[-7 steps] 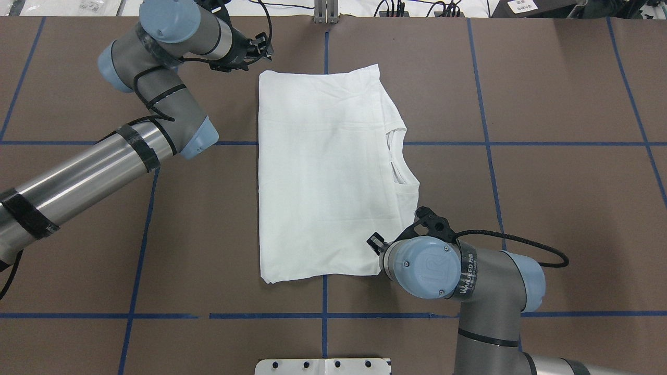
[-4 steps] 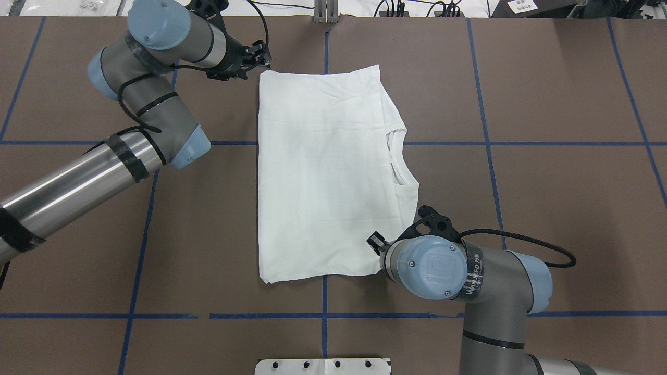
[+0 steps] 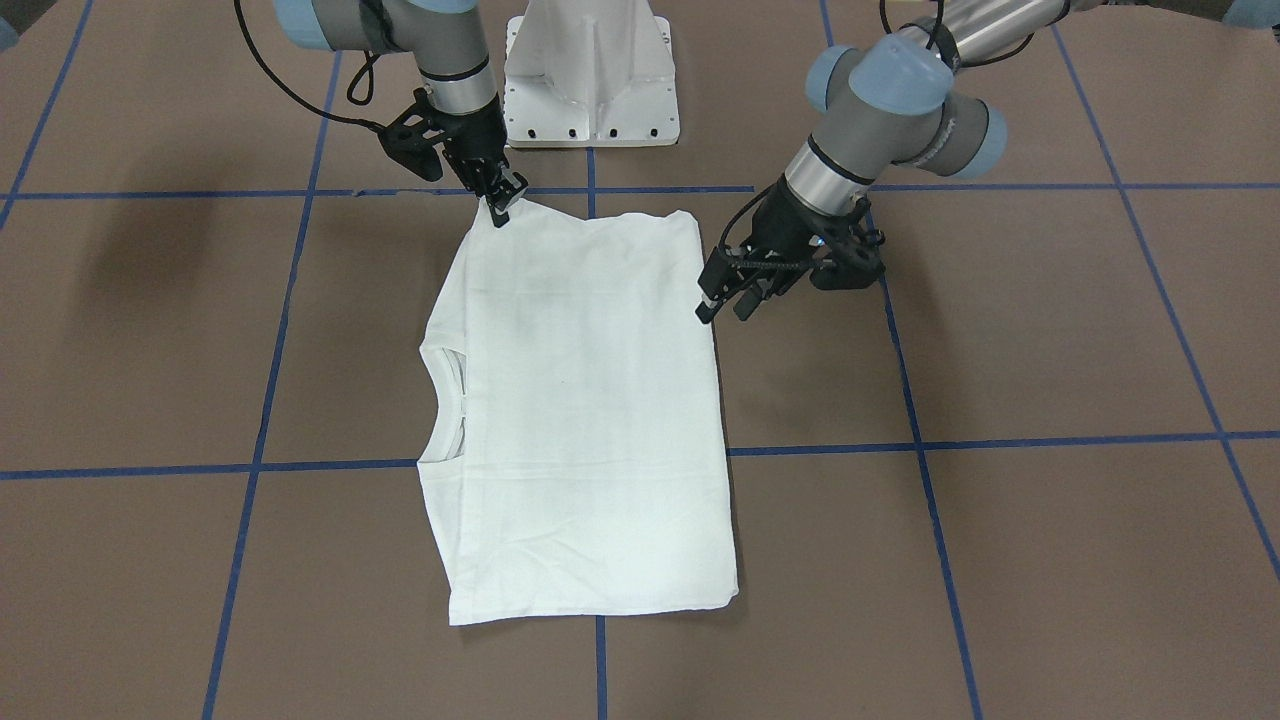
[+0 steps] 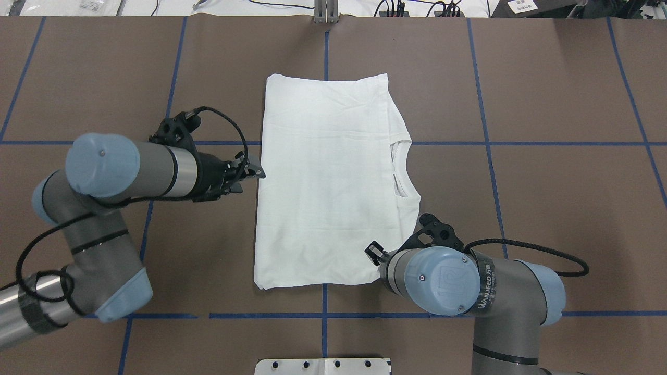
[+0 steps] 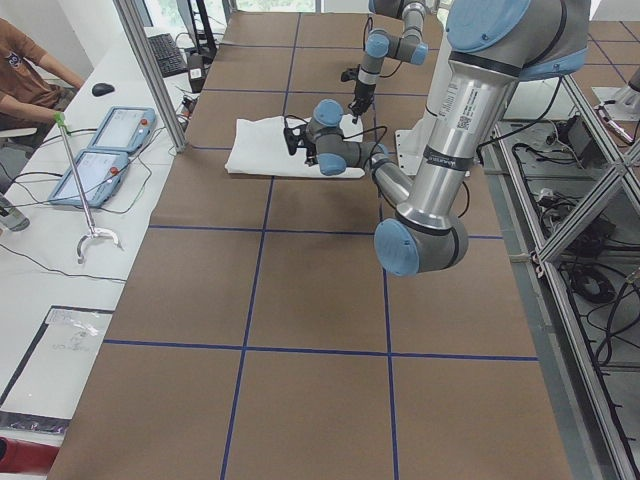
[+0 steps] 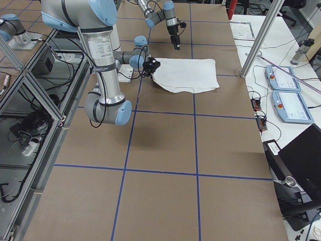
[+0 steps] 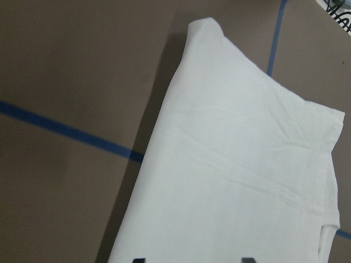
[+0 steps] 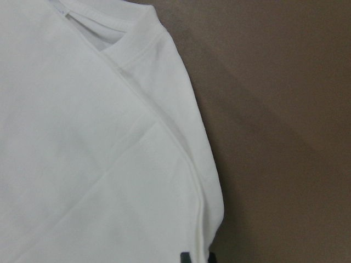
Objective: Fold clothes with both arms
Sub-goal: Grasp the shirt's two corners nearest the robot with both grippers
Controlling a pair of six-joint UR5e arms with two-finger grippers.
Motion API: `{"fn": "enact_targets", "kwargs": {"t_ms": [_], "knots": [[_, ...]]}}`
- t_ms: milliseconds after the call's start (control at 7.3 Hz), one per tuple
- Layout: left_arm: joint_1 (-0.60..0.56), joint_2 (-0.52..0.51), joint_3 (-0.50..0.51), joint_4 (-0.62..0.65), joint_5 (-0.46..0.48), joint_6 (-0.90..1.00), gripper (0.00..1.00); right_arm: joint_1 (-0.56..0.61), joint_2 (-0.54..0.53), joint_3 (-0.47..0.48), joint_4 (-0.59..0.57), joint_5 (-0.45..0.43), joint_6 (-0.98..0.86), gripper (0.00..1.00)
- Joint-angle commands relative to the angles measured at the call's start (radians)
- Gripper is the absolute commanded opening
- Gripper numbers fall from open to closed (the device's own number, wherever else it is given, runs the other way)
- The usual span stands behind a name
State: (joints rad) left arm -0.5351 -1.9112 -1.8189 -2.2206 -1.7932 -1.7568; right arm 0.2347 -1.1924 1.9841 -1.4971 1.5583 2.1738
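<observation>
The white shirt (image 4: 328, 182) lies folded into a tall rectangle on the brown table, with its ribbed collar (image 4: 398, 169) on the overhead view's right. No printed text shows on the shirt. My left gripper (image 3: 725, 305) stands open at the middle of the shirt's left edge (image 4: 256, 174); in the left wrist view its fingertips hover over the cloth (image 7: 236, 164). My right gripper (image 3: 497, 208) is shut on the shirt's near right corner, by the shoulder seam (image 8: 192, 219). In the overhead view the right wrist (image 4: 440, 278) hides that grip.
The white pedestal base (image 3: 590, 80) stands just behind the shirt on the robot's side. Blue tape lines (image 4: 323, 315) grid the table. A person (image 5: 30, 70) sits at a side table with two handheld control units (image 5: 110, 150) beyond the table's far edge.
My left arm swung from the shirt's far left corner back toward the robot, to the middle of the left edge. The shirt shifted slightly. The right gripper stayed at its corner.
</observation>
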Motion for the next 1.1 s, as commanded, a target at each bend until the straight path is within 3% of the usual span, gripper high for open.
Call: {"fn": "enact_targets", "kwargs": {"t_ms": [0, 274, 959], "knots": [[0.177, 0.064, -0.137, 0.151, 0.105, -0.148, 0.66, -0.002, -0.015, 0.03, 0.0, 0.0, 0.0, 0.0], [0.306, 0.058, -0.126, 0.191, 0.156, -0.222, 0.66, -0.002, -0.015, 0.032, 0.0, 0.0, 0.0, 0.0], [0.313, 0.049, -0.088, 0.193, 0.187, -0.211, 0.59, -0.009, -0.015, 0.03, -0.002, 0.0, 0.0, 0.0]]}}
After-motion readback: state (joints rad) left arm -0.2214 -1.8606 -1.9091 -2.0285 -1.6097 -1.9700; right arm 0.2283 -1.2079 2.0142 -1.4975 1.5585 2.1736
